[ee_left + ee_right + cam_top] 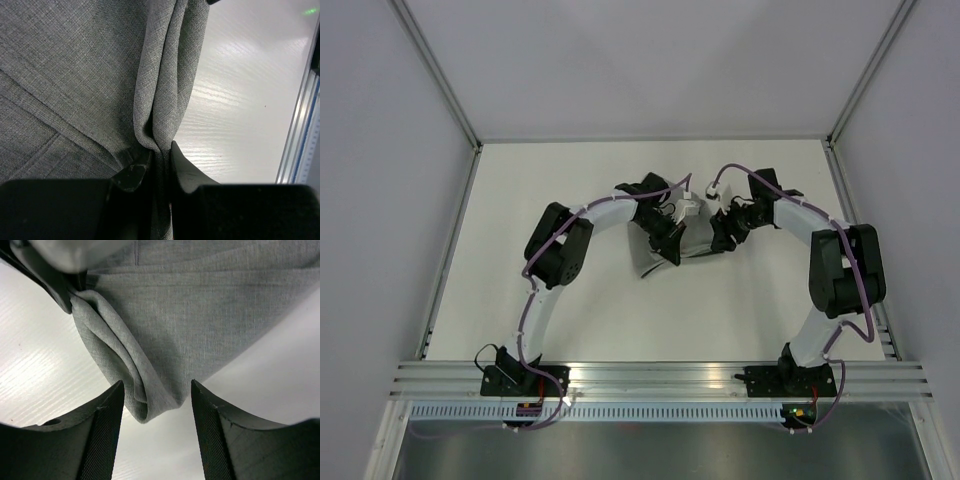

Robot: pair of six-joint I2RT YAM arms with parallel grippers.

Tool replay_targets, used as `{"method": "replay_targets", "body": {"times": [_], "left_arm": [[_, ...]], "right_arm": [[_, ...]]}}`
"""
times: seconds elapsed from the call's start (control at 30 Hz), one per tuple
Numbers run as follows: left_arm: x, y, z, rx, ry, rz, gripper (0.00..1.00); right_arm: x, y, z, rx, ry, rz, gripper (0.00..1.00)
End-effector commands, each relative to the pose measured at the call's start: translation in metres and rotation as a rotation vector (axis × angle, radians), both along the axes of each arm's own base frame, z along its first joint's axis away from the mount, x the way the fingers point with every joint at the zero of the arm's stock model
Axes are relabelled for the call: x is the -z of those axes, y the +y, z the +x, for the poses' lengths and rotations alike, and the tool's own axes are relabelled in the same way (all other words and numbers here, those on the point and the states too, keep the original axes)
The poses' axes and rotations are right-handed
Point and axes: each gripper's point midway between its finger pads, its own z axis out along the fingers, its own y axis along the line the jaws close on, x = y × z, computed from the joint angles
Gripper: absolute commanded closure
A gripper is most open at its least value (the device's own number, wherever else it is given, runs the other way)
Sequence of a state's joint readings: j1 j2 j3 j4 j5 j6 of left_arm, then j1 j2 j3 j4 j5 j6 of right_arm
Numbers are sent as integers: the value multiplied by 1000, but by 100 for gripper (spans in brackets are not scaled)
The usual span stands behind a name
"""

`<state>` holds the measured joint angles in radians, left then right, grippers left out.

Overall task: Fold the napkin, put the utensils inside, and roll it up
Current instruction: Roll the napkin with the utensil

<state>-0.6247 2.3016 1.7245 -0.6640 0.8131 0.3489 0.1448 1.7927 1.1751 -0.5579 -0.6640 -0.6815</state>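
Napkin [75, 75]: grey cloth, evidently soft, limp, probably light. Left claw [160, 159] clenched on a fold. Right claw [157, 390] released, straddling a folded corner. Best hold: edges, corners.

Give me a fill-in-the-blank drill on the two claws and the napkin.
The left claw is ___ on a bunched fold of the napkin.
The right claw is ___, with a folded napkin corner lying between its jaws.
The table beneath is ___ in colour.
Missing words: shut; open; white.
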Motion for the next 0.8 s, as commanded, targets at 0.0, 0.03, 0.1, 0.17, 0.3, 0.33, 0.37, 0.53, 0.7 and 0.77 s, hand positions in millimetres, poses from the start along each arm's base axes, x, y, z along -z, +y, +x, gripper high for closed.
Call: {"method": "replay_targets", "body": {"times": [0.0,0.03,0.1,0.17,0.3,0.33,0.37,0.53,0.7,0.77], "left_arm": [[28,23,-27,-20,203,144,98],[27,23,-28,-20,222,145,98],[29,23,-33,-17,271,148,98],[30,25,-37,-18,317,152,98],[35,25,-41,-18,380,160,98],[38,25,-43,-18,398,161,98],[39,25,-44,-18,408,159,98],[44,25,-51,-12,451,154,98],[47,26,-54,-10,479,147,98],[49,26,-56,-7,485,148,98]], "right_arm": [[-26,2,14,-4,-179,42,39],[-29,1,12,-8,-204,43,39],[-34,1,3,-52,-282,32,39],[-38,2,-9,-101,-349,18,39],[-38,20,-29,-209,-432,-11,40],[-37,24,-33,-230,-445,-21,40],[-30,28,-41,-255,-444,-33,40],[-11,54,-59,-372,-534,-131,40],[-4,72,-58,-407,-623,-167,39],[-2,75,-57,-412,-624,-169,39]]}}
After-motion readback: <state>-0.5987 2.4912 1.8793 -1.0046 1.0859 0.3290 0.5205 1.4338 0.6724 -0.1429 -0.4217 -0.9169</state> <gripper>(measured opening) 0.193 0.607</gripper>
